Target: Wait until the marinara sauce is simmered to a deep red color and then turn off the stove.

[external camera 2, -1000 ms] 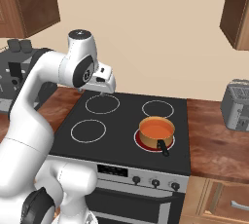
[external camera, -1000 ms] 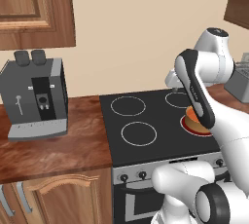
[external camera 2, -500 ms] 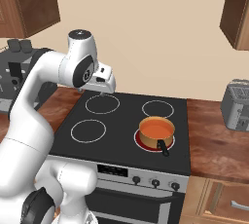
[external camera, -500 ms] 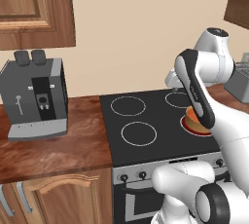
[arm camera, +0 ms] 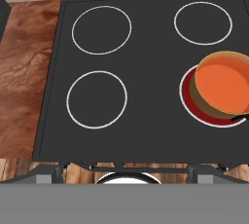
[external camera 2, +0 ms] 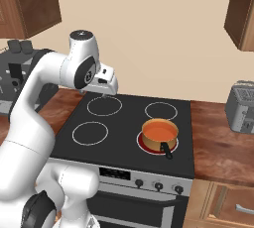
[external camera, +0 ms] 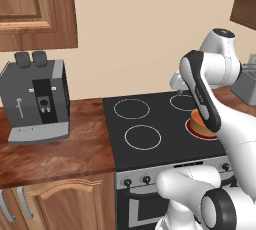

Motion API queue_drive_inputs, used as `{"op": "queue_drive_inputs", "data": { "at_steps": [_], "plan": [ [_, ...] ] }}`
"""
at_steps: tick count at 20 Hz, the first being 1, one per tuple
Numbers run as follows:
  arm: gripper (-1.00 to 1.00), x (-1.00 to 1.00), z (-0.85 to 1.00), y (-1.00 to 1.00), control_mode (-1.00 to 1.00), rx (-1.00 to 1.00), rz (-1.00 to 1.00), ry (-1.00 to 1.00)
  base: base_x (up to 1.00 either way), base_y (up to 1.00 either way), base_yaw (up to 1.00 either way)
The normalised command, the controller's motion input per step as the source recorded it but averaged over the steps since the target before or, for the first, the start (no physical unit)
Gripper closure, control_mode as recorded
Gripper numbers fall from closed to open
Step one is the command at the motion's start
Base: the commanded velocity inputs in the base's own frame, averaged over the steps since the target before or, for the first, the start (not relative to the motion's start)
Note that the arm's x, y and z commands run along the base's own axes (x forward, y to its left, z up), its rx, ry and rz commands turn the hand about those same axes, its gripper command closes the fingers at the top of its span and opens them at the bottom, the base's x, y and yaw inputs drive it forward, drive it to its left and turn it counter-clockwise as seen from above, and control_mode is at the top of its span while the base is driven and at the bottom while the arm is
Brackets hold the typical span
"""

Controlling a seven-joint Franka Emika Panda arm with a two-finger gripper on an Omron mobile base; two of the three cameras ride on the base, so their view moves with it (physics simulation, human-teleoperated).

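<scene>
The marinara sauce (external camera 2: 159,132) is a smooth orange-red disc in a small copper-tan saucepan (arm camera: 202,94) with a thin dark handle (external camera 2: 165,150). The pan stands on the front right burner of the stove (external camera 2: 124,140), and that burner glows red (arm camera: 194,108) under it. In the left base view my arm covers part of the sauce (external camera: 197,119). My gripper (external camera 2: 103,93) hangs open and empty above the front middle of the stove, well clear of the pan. In the hand view its fingertips (arm camera: 53,171) stand wide apart at the bottom, looking down on the stove (arm camera: 146,96). Small black knobs (external camera 2: 158,186) line the silver front panel.
A grey coffee machine (external camera: 37,99) stands on the wooden counter (external camera: 55,156) left of the stove (external camera: 155,146). A silver toaster (external camera 2: 242,107) sits on the counter to the right. Wooden cabinets (external camera: 35,9) hang above. The other three burners are bare.
</scene>
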Motion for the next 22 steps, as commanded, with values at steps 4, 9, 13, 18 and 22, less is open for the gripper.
{"op": "queue_drive_inputs", "data": {
  "at_steps": [4, 9, 13, 18, 22],
  "plan": [
    [-1.00, 0.00, 0.00, 0.00, -1.00, 0.00, 0.00, 0.00, 0.00, 0.00, 0.00],
    [-1.00, 0.00, 0.00, 0.00, -1.00, 0.00, 0.00, 0.00, 0.00, 0.00, 0.00],
    [-1.00, 0.00, 0.00, 0.00, -1.00, 0.00, 0.00, 0.00, 0.00, 0.00, 0.00],
    [-1.00, 0.00, 0.00, 0.00, -1.00, 0.00, 0.00, 0.00, 0.00, 0.00, 0.00],
    [-1.00, 0.00, 0.00, 0.00, -1.00, 0.00, 0.00, 0.00, 0.00, 0.00, 0.00]
  ]
}}
